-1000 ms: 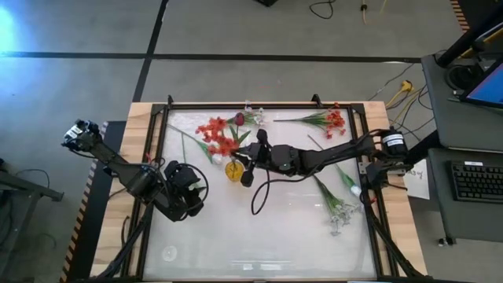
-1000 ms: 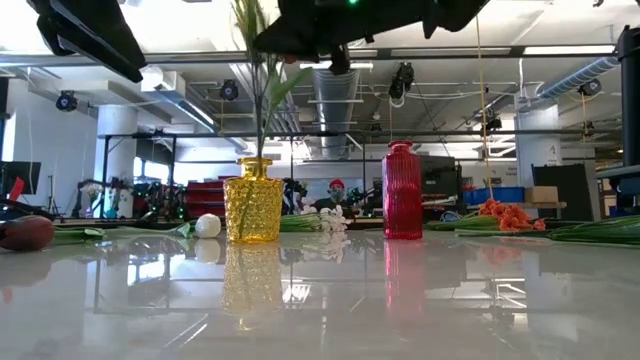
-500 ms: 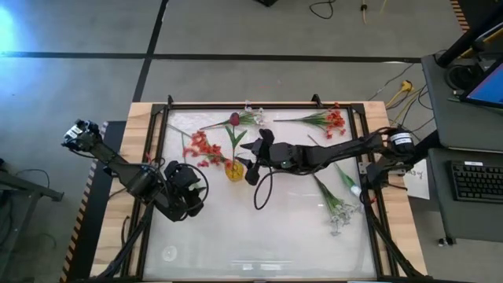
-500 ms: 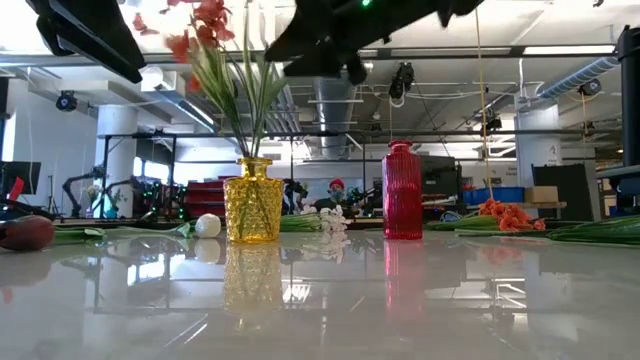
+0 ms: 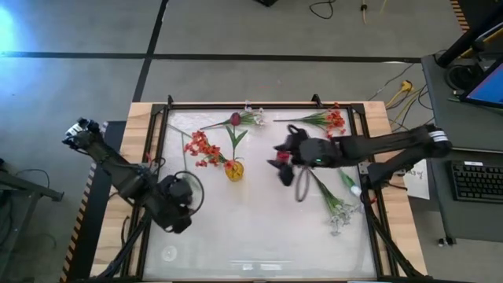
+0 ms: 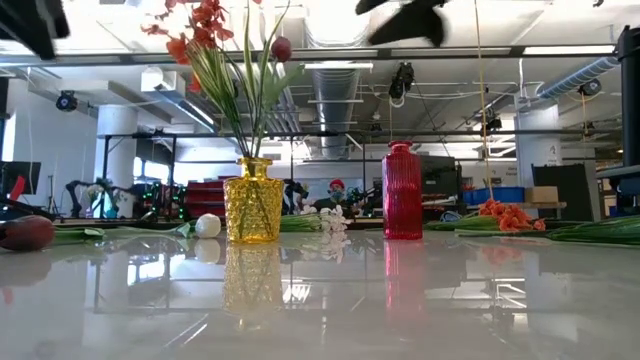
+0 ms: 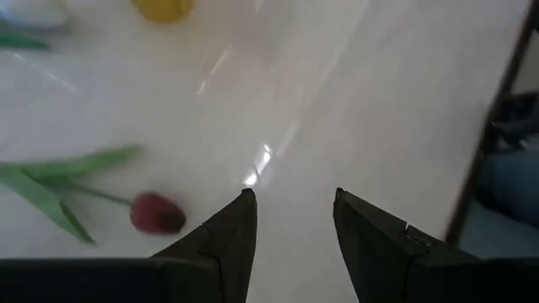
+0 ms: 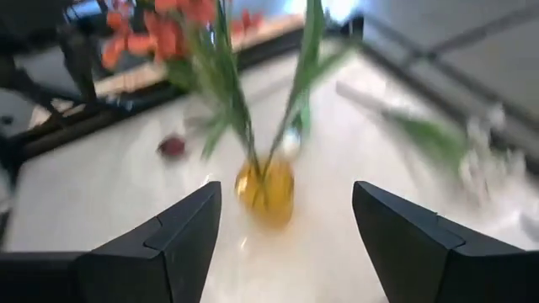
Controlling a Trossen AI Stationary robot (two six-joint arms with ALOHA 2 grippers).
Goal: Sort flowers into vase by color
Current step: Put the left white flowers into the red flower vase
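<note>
Red-orange spray (image 5: pixel 201 148) and dark red tulip (image 6: pixel 282 48) standing in yellow vase (image 5: pixel 234 170). Right gripper (image 5: pixel 284 163) beside vase, fingers apart, empty. Left gripper (image 7: pixel 290 220) farther from vase, fingers apart, empty.

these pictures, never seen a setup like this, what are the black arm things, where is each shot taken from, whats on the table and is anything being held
Those are two robot arms at a white table, each ending in a two-finger gripper. One picture looks straight down from above, one looks level across the tabletop, and two come from cameras on the arms' wrists.

On the table stand a yellow vase and a red vase. The yellow one holds a red-orange spray and a dark red tulip. More flowers lie loose: another tulip on the left, a white spray and a red-orange spray along the far edge, and white sprays on the right.

Nothing is held. The right gripper is open, beside the yellow vase. The left gripper hovers part open over bare table, with a loose tulip lying near it.
</note>
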